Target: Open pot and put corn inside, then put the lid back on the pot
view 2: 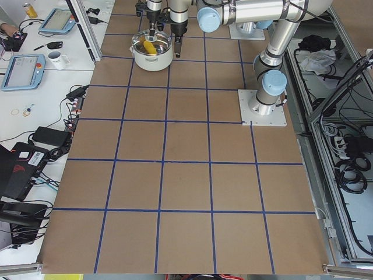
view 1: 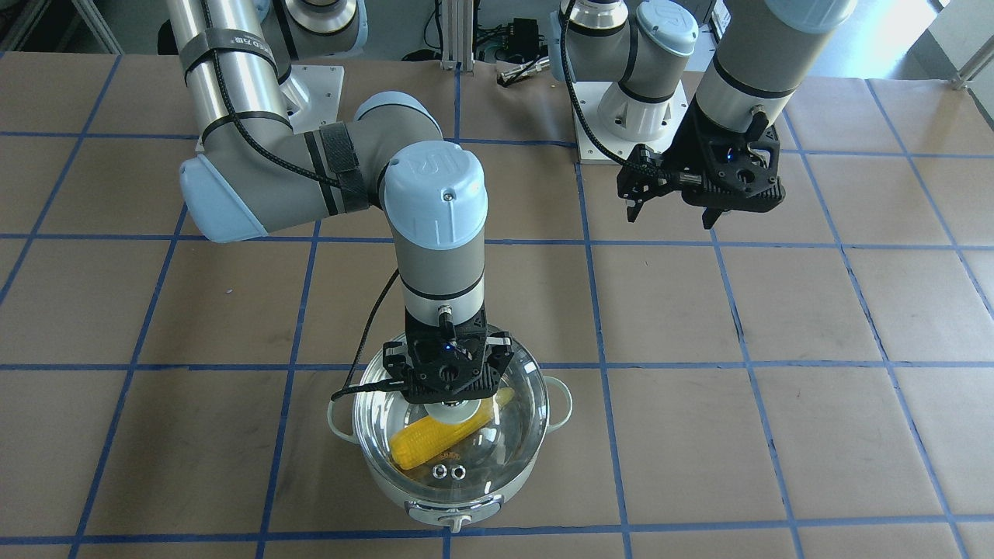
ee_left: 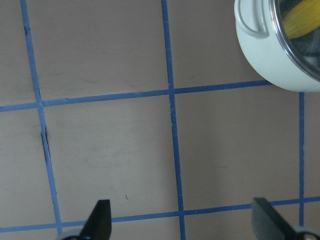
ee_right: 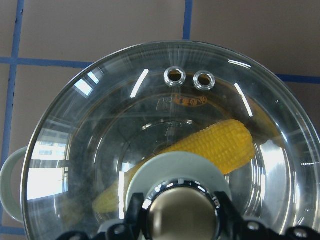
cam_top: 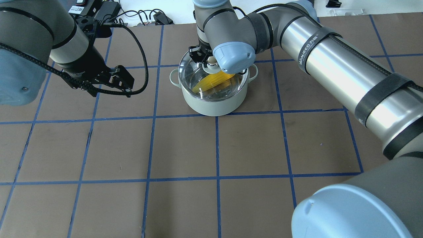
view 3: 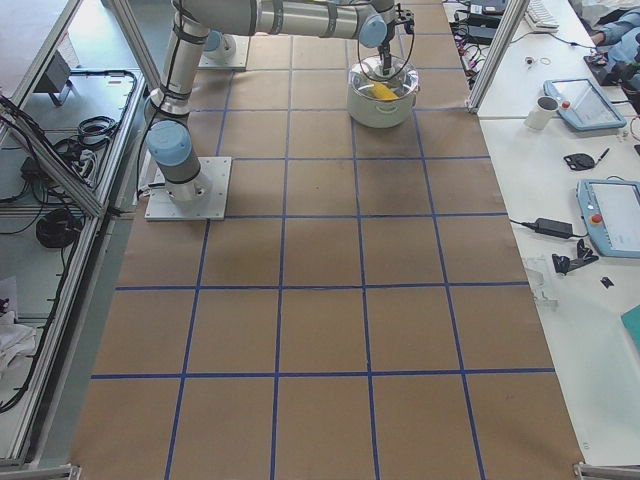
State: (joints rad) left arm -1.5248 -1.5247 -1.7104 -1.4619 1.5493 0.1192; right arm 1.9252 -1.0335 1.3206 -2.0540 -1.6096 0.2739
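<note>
My right gripper (ee_right: pixel 176 227) is clamped on the beige knob (ee_right: pixel 181 216) of the glass lid (ee_right: pixel 100 125), which sits on the pot (cam_top: pixel 214 102) with the corn cob (ee_right: pixel 215 145) inside (only letting go seems left). My left gripper (ee_left: pixel 182 220) hangs wide open and empty, well apart from the pot.

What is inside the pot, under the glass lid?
The corn lies inside the pot, visible through the lid. The lid's pale green centre and the right claw gripping it hide the cob's middle.
</note>
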